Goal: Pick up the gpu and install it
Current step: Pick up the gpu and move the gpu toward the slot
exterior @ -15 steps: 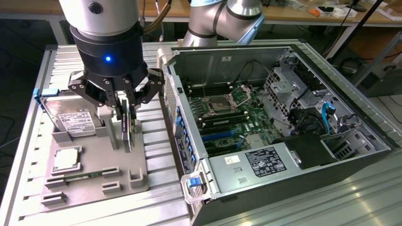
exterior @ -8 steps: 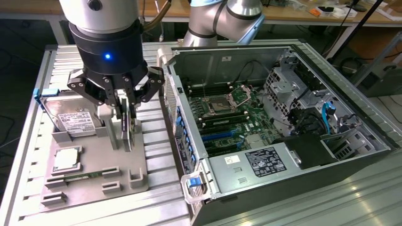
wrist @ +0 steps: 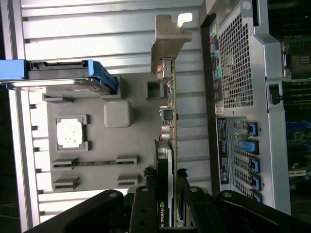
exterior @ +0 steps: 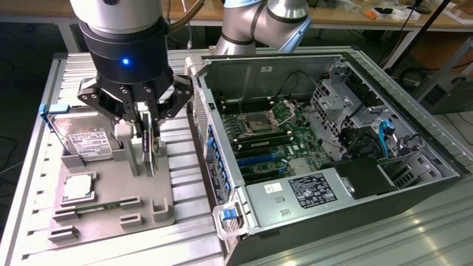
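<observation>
Thin dark gpu (wrist: pixel 170 97) with a pale, notched metal bracket (wrist: pixel 167 43), standing edgewise, pinched between the black tool (exterior: pixel 144 163) fingers over a matte grey tray (exterior: pixel 111 205) on the ribbed tabletop (exterior: pixel 185 244).

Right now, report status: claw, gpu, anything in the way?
Claw shut on gpu. Card on edge over grey tray. Open computer case alongside, untouched.

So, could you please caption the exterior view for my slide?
The claw grips the upright gpu at the grey tray, beside the open case.
</observation>
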`<state>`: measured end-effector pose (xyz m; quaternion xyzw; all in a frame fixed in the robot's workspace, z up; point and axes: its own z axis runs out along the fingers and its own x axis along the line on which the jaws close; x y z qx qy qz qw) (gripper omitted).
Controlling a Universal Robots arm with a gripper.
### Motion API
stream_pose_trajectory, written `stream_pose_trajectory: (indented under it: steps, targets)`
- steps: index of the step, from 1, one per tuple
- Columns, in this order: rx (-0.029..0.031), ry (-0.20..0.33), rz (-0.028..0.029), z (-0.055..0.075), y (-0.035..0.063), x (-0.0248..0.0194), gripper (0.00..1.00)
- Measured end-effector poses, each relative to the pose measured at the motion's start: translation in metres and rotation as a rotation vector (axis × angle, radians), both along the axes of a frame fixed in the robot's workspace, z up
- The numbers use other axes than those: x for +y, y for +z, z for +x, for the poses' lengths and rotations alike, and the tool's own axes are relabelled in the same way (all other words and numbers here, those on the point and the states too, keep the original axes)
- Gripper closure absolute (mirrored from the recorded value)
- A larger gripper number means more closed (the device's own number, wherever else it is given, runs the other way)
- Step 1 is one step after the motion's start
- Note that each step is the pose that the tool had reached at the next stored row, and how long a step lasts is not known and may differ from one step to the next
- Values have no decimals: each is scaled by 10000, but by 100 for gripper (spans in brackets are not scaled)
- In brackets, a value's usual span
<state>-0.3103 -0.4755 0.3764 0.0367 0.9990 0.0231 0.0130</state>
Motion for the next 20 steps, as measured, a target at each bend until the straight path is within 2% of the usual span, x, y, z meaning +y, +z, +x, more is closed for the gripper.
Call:
stream_pose_trajectory:
  steps: [20]
  targets:
    - [0,0,1,0,179,0,73]
